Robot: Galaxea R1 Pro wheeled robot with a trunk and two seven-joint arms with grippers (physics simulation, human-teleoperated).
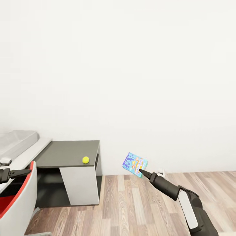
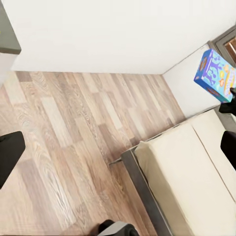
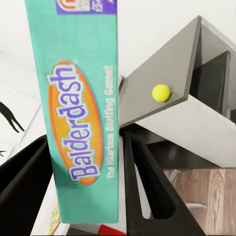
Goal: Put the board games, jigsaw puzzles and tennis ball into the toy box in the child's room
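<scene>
A board game (image 1: 134, 164) is clamped between the fingers of the right gripper (image 1: 141, 171) and held in the air above the plank floor (image 1: 137, 203), in front of the white wall. Its cover is seen as blue with busy orange and pink print; in the right wrist view its teal edge (image 3: 78, 108) carries an orange oval reading "Balderdash". The ball (image 1: 85, 159), small and yellow-green, is seen well to the left of that gripper, lying near the front edge of the dark grey corner of the table (image 1: 65, 154). The left gripper (image 1: 26, 171) is held low at the far left; its fingers are wide apart. The bed (image 2: 196, 172), cream with a grey frame, is seen in the left wrist view.
</scene>
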